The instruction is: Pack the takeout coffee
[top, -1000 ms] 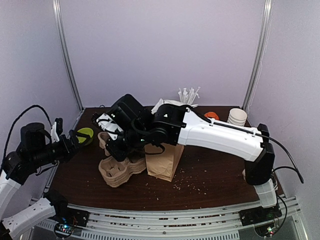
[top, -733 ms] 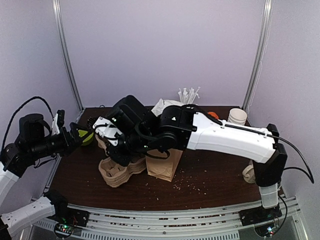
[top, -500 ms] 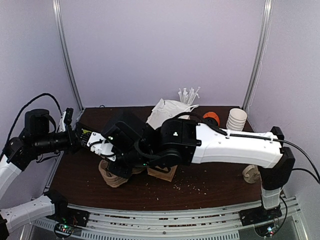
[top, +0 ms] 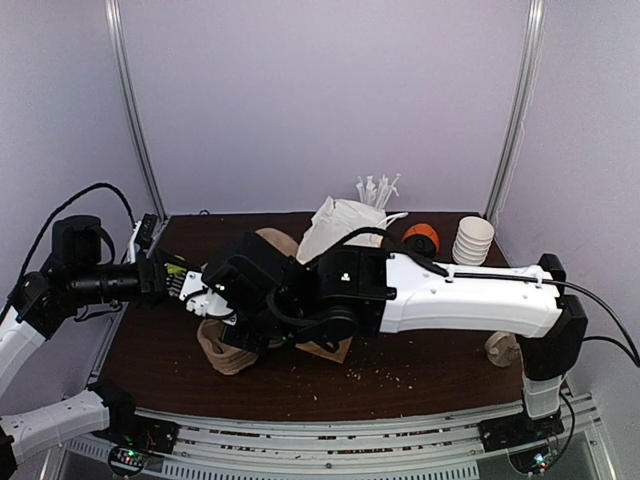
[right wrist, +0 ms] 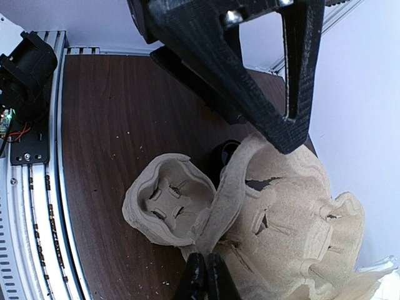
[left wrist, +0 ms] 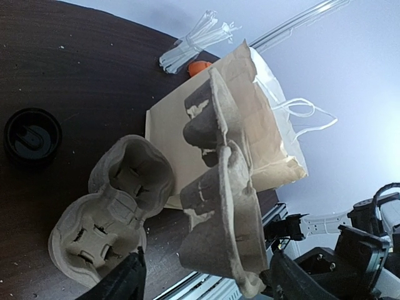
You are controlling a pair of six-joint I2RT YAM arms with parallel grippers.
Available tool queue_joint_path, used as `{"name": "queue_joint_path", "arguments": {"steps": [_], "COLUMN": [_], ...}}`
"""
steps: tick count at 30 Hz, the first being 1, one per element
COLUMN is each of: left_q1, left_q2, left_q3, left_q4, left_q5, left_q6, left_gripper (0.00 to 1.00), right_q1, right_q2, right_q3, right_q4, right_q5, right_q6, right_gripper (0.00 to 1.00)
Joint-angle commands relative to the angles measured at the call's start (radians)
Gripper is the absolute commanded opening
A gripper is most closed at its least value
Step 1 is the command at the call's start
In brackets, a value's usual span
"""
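Note:
The takeout coffee [left wrist: 31, 134], a black cup with a black lid, stands on the dark table left of the carriers; its lid [right wrist: 228, 156] peeks out behind the lifted carrier. My right gripper [right wrist: 206, 265] is shut on the rim of a pulp cup carrier [right wrist: 294, 225], holding it tilted on edge above the stack. That carrier [left wrist: 225, 206] hangs between the jaws of my left gripper [left wrist: 203, 265], which stands open around it; its fingers [right wrist: 262, 106] loom over the carrier. In the top view the coffee is hidden behind the arms.
A stack of pulp carriers [left wrist: 119, 200] lies on the table [top: 420, 365] beside a brown paper bag [left wrist: 169, 137]. Behind are a white plastic bag [top: 340, 225], stirrers [top: 377, 190], an orange object [top: 420, 238] and stacked white cups [top: 473, 240]. A cream mug [top: 500, 348] sits far right.
The right arm has shifted slightly right, carrying the carrier. The left gripper has moved right to meet it, and its jaws have narrowed around the carrier.

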Motion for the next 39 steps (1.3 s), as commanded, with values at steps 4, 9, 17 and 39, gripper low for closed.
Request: {"name": "queue_joint_path", "arguments": {"steps": [4,9,17,39], "left_q1": [0.007,0.007,0.007,0.007], "left_q2": [0.048,0.065,0.036,-0.016], "left_q3": [0.034,0.043,0.012,-0.061], "left_q4": [0.044,0.049,0.087,0.175], "left_q5": [0.035,0.051,0.084,0.153], "left_q6": [0.059,0.063,0.031,-0.031], "left_gripper": [0.61,0.49,0.41,0.00], "right_q1": [0.014,0.016,0.015,0.015], "right_q2": [-0.015,-0.015,-0.006,0.015], "right_q3": [-0.008,-0.021,-0.022,-0.018], "right_q4": [0.013,0.020,0.036,0.043], "right_q5": [0.045,0.051,0.067,0.078], "right_q6": [-0.028,-0.029,-0.040,-0.042], "right_gripper": [0.00,0.00,0.00,0.00]}}
